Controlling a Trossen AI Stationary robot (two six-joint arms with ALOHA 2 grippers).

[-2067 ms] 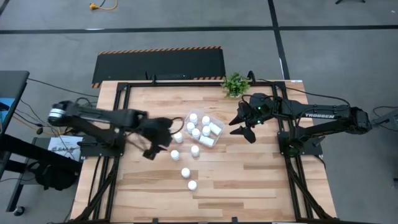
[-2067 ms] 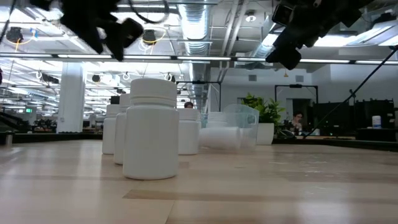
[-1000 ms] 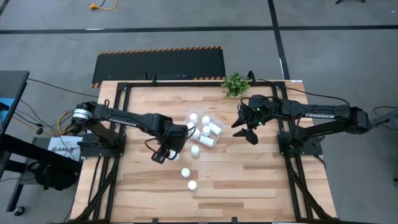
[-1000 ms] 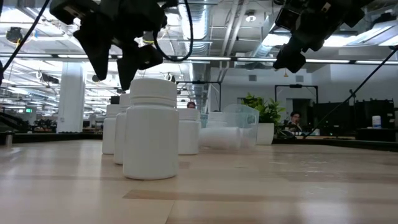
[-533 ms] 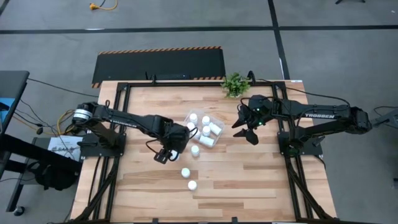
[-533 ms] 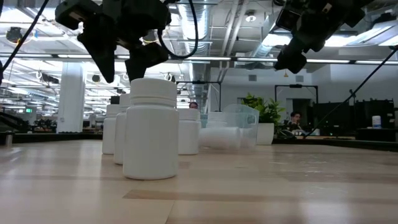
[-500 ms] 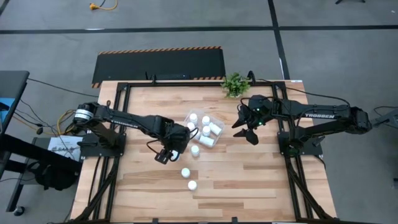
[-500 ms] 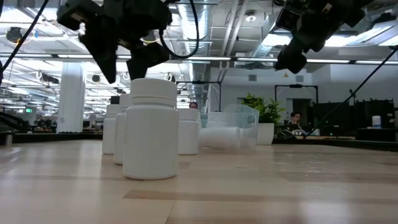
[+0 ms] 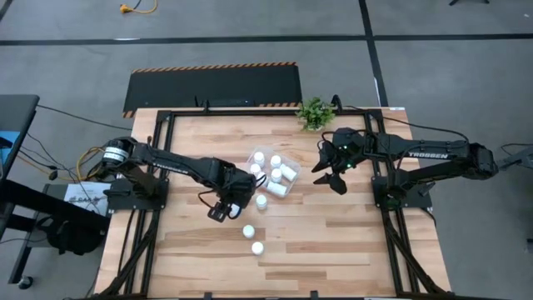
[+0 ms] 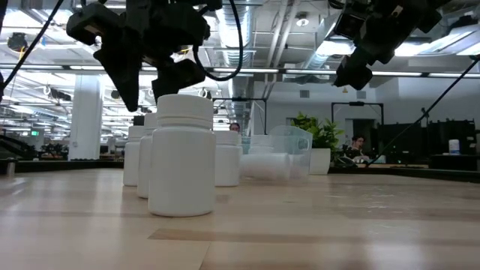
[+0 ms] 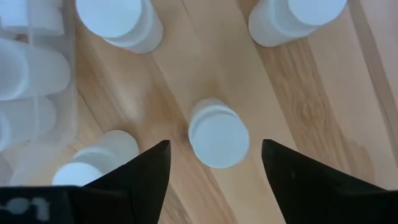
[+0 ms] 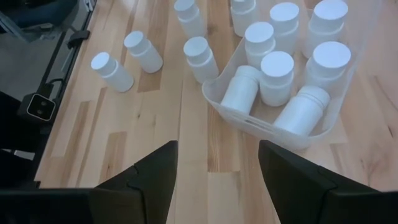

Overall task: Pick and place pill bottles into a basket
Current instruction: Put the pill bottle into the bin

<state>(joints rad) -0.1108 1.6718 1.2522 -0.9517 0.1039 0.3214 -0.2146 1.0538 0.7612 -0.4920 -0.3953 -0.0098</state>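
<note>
TROSSEN on right arm [image 9: 433, 155], left fingers [image 11: 149, 168] apart above bottle [image 11: 217, 134], right fingers [image 12: 155, 171] apart, empty

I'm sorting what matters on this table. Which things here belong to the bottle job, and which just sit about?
Belong to the job:
- pill bottles, some loose on the wood, some in the basket
- basket, clear tub
- left pincer, open above one bottle
- right pincer, beside the basket

Just sitting about:
- potted plant at the table's far edge

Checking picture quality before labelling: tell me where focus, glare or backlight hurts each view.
Low view: both arms are dark silhouettes against bright ceiling lights, nearest pill bottle looms large. Left wrist view: bottle soft-edged. High view: even light. Right wrist view: basket clear.
</note>
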